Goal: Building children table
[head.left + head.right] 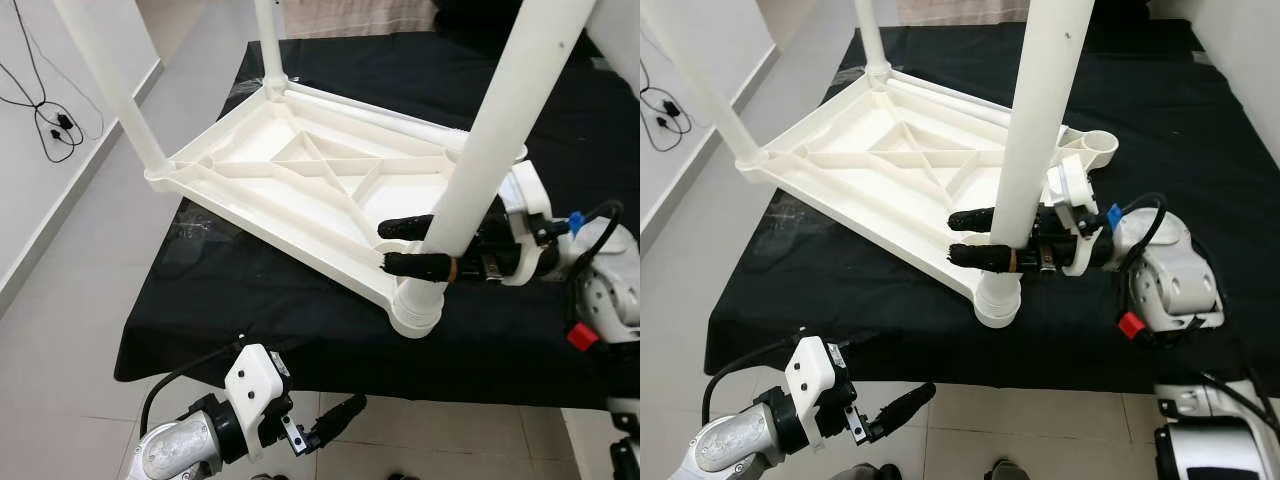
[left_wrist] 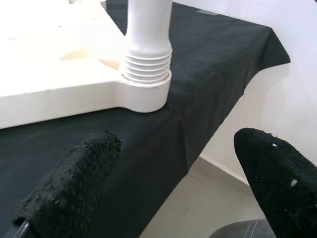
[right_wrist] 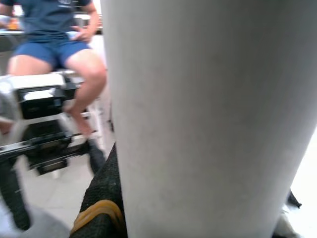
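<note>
Black cloth point(image 1: 300, 330) covers the bench. White table point(image 1: 300, 175) lies upside down on it, legs up. Right gripper point(image 1: 980, 240) clamps the near leg point(image 1: 1030, 150) just above its socket. Left gripper point(image 1: 902, 405) is held in front of the near cloth edge, fingers apart, empty. Seated person point(image 3: 59, 44), blurred, probably behind.

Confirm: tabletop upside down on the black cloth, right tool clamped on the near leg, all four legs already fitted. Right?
Not all four. The right eye view shows three legs standing; the far right corner socket is empty. The rest holds: the tabletop lies upside down on the black cloth, and the right tool is clamped on the near leg just above its socket.
</note>
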{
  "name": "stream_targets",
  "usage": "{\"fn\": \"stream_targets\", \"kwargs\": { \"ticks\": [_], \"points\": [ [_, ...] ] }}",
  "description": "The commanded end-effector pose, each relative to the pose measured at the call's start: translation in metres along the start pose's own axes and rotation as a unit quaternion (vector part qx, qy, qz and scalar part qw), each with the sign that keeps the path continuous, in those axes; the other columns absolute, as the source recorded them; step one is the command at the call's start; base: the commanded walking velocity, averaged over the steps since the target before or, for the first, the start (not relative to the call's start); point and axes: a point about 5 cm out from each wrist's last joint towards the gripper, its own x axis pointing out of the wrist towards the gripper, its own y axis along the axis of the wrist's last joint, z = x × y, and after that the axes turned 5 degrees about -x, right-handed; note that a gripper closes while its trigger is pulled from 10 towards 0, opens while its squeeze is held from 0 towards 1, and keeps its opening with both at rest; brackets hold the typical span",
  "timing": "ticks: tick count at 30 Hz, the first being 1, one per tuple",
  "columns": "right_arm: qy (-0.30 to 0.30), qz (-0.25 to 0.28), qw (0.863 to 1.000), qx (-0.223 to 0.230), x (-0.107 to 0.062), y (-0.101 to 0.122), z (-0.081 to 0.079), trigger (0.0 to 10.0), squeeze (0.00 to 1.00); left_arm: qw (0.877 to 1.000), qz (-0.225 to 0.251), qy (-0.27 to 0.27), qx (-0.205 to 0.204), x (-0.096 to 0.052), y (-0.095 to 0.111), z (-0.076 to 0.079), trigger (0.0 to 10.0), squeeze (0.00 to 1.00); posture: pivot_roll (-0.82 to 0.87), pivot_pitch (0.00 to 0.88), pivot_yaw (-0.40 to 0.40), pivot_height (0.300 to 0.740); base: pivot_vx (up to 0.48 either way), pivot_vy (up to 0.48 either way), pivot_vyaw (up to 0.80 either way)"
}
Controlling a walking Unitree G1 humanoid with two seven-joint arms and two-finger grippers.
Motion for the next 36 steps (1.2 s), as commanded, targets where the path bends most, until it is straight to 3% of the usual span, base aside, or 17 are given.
{"fn": "stream_targets", "kwargs": {
  "ticks": [1, 2, 4, 5, 6, 7, 9, 10, 11, 12, 19, 28, 31, 36],
  "points": [
    [-0.019, -0.044, 0.998, 0.049, 0.006, -0.031, -0.009, 10.0, 0.0, 1.0, -0.014, -0.003, -0.001, -0.004, -0.006, 0.001, 10.0, 0.0, -0.01, 0.212, 0.07, 0.74, 0.0, 0.0, 0.0],
    [-0.027, -0.044, 0.998, 0.047, 0.007, -0.032, -0.01, 10.0, 0.0, 1.0, -0.014, -0.003, -0.001, -0.004, -0.006, 0.001, 10.0, 0.0, -0.01, 0.212, 0.07, 0.74, 0.0, 0.0, 0.0],
    [-0.137, -0.091, 0.985, 0.054, 0.017, -0.048, -0.015, 10.0, 0.0, 1.0, -0.015, -0.001, 0.0, -0.005, -0.006, -0.001, 10.0, 0.0, -0.01, 0.21, 0.066, 0.74, 0.0, 0.0, 0.0],
    [-0.137, -0.091, 0.985, 0.054, 0.017, -0.048, -0.015, 10.0, 0.0, 1.0, -0.015, -0.001, 0.0, -0.005, -0.006, -0.001, 10.0, 0.0, -0.01, 0.21, 0.066, 0.74, 0.0, 0.0, 0.0],
    [-0.221, -0.145, 0.963, 0.058, 0.022, -0.062, -0.021, 10.0, 0.0, 1.0, -0.016, 0.0, 0.001, -0.006, -0.007, -0.002, 10.0, 0.0, -0.01, 0.209, 0.067, 0.74, 0.0, 0.0, 0.0],
    [-0.221, -0.145, 0.963, 0.058, 0.022, -0.062, -0.021, 10.0, 0.0, 1.0, -0.016, 0.0, 0.001, -0.006, -0.007, -0.002, 10.0, 0.0, -0.01, 0.209, 0.067, 0.74, 0.0, 0.0, 0.0],
    [-0.258, -0.18, 0.948, 0.043, 0.027, -0.068, -0.028, 10.0, 0.0, 1.0, -0.017, 0.001, 0.002, -0.006, -0.007, -0.003, 10.0, 0.0, -0.02, 0.208, 0.07, 0.74, 0.0, 0.0, 0.0],
    [-0.296, -0.185, 0.935, 0.063, 0.029, -0.072, -0.032, 10.0, 0.0, 1.0, -0.017, 0.001, 0.003, -0.006, -0.007, -0.003, 10.0, 0.0, -0.02, 0.202, 0.072, 0.74, 0.0, 0.0, 0.0],
    [-0.296, -0.185, 0.935, 0.063, 0.029, -0.072, -0.032, 10.0, 0.0, 1.0, -0.017, 0.001, 0.003, -0.006, -0.007, -0.003, 10.0, 0.0, -0.02, 0.202, 0.072, 0.74, 0.0, 0.0, 0.0],
    [-0.339, -0.188, 0.917, 0.093, 0.031, -0.077, -0.036, 10.0, 0.0, 1.0, -0.018, 0.0, 0.004, -0.005, -0.008, -0.005, 10.0, 0.0, -0.03, 0.197, 0.076, 0.74, 0.0, 0.0, 0.0],
    [-0.395, -0.199, 0.891, 0.106, 0.032, -0.084, -0.031, 10.0, 0.0, 1.0, -0.016, 0.0, 0.004, -0.003, -0.009, -0.005, 10.0, 0.0, -0.03, 0.191, 0.067, 0.74, 0.0, 0.0, 0.0],
    [-0.399, -0.207, 0.887, 0.107, 0.038, -0.083, -0.031, 10.0, 0.0, 1.0, -0.014, 0.003, 0.004, -0.003, -0.009, -0.005, 10.0, 0.0, -0.03, 0.191, 0.066, 0.74, 0.0, 0.0, 0.0],
    [-0.436, -0.225, 0.865, 0.109, 0.039, -0.081, -0.026, 10.0, 0.0, 1.0, -0.014, 0.002, 0.003, -0.002, -0.01, -0.004, 10.0, 0.0, -0.03, 0.183, 0.067, 0.74, 0.0, 0.0, 0.0],
    [-0.454, -0.231, 0.853, 0.112, 0.04, -0.08, -0.022, 10.0, 0.0, 1.0, -0.013, 0.001, 0.002, -0.002, -0.01, -0.004, 10.0, 0.0, -0.04, 0.183, 0.068, 0.74, 0.0, 0.0, 0.0]
  ]
}}
